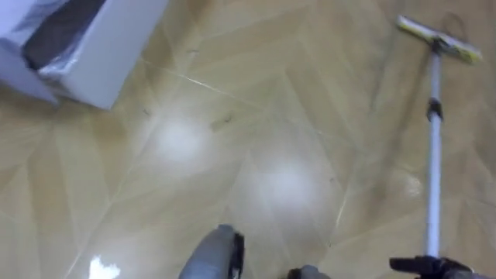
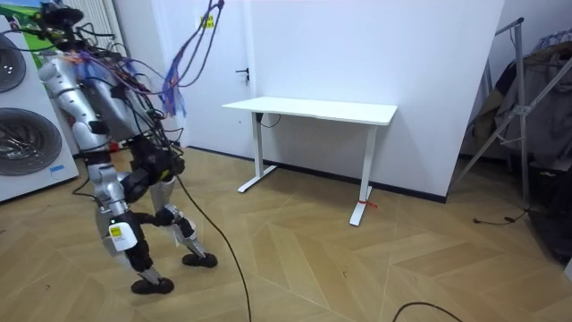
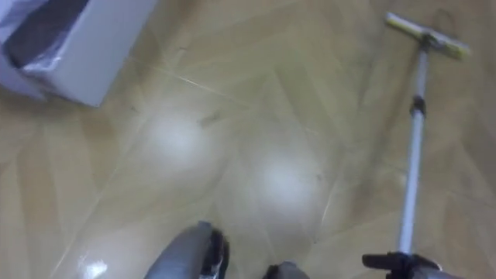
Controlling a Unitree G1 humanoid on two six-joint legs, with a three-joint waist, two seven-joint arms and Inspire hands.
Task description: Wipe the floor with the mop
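Observation:
The mop lies out ahead on the wooden floor. Its yellow and white head (image 1: 439,38) is at the upper right and touches the floor. The pale pole (image 1: 432,167) runs straight down from it toward me. My right hand (image 1: 425,266) shows as a dark shape at the bottom right edge, curled round the pole's lower end. In the room view I stand mid-stride, bent forward, beside the washing machines. My left hand (image 2: 150,168) sits low in front of my waist among dark cables.
A white box (image 1: 101,54) with a dark plastic-wrapped item in it stands on the floor at the upper left. Patches of glare (image 1: 180,139) shine ahead. A white desk (image 2: 313,112) stands by the wall, and washing machines (image 2: 22,134) are behind me.

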